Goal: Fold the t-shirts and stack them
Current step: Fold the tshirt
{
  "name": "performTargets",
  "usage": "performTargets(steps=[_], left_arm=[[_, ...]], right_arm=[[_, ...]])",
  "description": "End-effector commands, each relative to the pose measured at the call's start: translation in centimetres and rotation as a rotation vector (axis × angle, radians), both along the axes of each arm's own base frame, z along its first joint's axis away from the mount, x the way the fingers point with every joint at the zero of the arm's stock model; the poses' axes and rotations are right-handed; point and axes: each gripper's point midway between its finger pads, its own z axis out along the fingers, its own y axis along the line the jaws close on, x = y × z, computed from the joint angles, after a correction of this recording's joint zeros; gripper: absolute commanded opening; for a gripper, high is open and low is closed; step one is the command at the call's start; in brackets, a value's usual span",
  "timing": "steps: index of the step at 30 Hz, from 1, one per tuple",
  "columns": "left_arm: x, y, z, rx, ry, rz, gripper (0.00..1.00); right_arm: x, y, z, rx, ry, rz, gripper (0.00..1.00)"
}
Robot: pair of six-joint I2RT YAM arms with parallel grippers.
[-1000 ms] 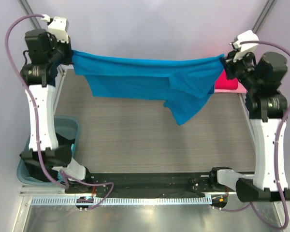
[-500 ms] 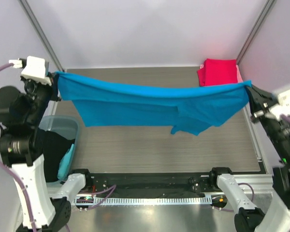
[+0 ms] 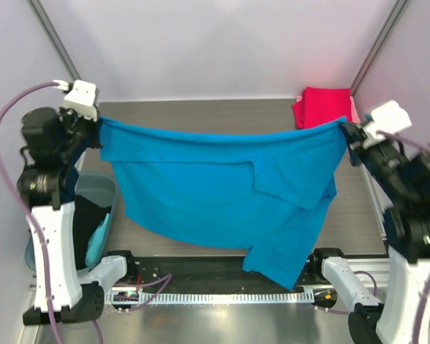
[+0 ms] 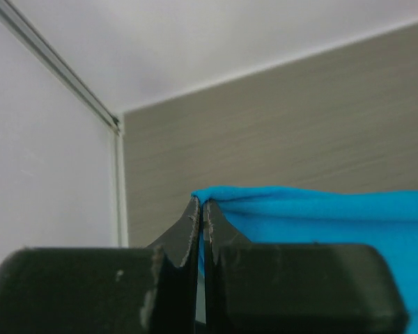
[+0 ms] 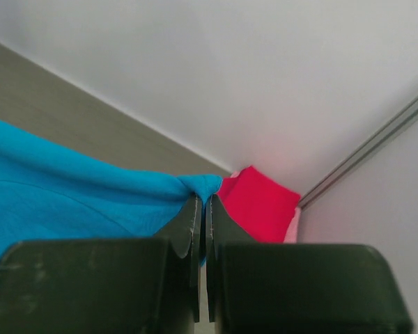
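A bright blue t-shirt (image 3: pixel 222 193) hangs spread in the air between both arms, sagging toward the table's near edge. My left gripper (image 3: pixel 100 122) is shut on its left top corner (image 4: pixel 212 198). My right gripper (image 3: pixel 344 127) is shut on its right top corner (image 5: pixel 205 184). One sleeve folds over near the middle right and a long flap dangles low at the front (image 3: pixel 276 265). A folded crimson t-shirt (image 3: pixel 322 106) lies at the back right corner on a pale pink one (image 3: pixel 355 109), and both show in the right wrist view (image 5: pixel 261 205).
A translucent teal tub (image 3: pixel 100 190) stands off the table's left side with dark cloth and a bit of blue inside. The wood-grain tabletop (image 3: pixel 201 111) shows behind the shirt. Frame posts rise at both back corners. The arm bases sit along the near edge.
Both grippers have moved toward the front with the blue shirt. The shirt, taut and bunched before, now hangs open and much lower toward the front edge.
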Motion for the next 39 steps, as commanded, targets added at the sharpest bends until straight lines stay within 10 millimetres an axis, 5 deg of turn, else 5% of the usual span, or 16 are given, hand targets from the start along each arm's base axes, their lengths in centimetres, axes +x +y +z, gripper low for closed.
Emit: performTargets(steps=[1,5,10,17,18,21,23,24,25,27,29,31,32,34,35,39], left_arm=[[2.2,0.0,-5.5,0.006,0.165,-0.022,0.00],[5.2,-0.4,-13.6,-0.023,0.363,-0.052,0.00],[10.3,-0.4,-22.6,-0.058,0.566,-0.068,0.00],[17.7,0.5,-30.9,-0.086,0.736,-0.025,0.00],[18.7,0.8,-31.1,-0.081,0.732,-0.012,0.00],[21.3,1.2,-32.8,-0.076,0.745,0.002,0.00],[23.3,1.5,-32.1,-0.072,0.712,0.012,0.00],[23.9,1.5,-33.8,-0.073,0.741,0.013,0.00],[24.7,1.8,-33.7,-0.070,0.730,0.023,0.00],[26.6,2.2,-33.1,-0.060,0.693,0.035,0.00],[28.4,2.6,-33.7,-0.045,0.676,0.052,0.00],[29.1,3.1,-35.3,-0.021,0.692,0.065,0.00],[29.5,3.1,-35.3,-0.013,0.683,0.067,0.00],[30.7,3.2,-36.0,-0.007,0.667,0.076,0.00],[31.2,3.4,-36.3,-0.005,0.660,0.085,0.00],[33.5,3.1,-37.1,0.011,0.621,0.099,0.00]], right_arm=[[6.0,0.3,-3.1,0.026,0.101,0.023,0.01],[11.2,0.9,-8.7,0.028,0.231,0.060,0.01],[17.1,1.0,-18.5,0.027,0.418,0.068,0.01],[27.0,0.4,-27.3,0.042,0.537,0.035,0.01],[28.7,0.4,-29.1,0.053,0.570,0.031,0.01],[32.3,0.4,-29.3,0.054,0.537,0.033,0.01],[34.5,0.3,-32.2,0.059,0.589,0.026,0.01],[35.9,0.2,-31.0,0.059,0.555,0.022,0.01],[37.1,0.1,-33.2,0.063,0.592,0.013,0.01],[39.2,0.0,-32.0,0.063,0.555,0.009,0.01],[40.8,-0.3,-34.2,0.066,0.585,-0.006,0.01],[42.5,-0.5,-33.7,0.067,0.561,-0.014,0.01],[43.3,-0.5,-35.9,0.072,0.594,-0.025,0.01],[44.7,-0.6,-35.6,0.079,0.574,-0.032,0.01],[45.3,-0.7,-37.6,0.088,0.599,-0.041,0.01],[47.8,-0.8,-38.4,0.106,0.570,-0.051,0.01]])
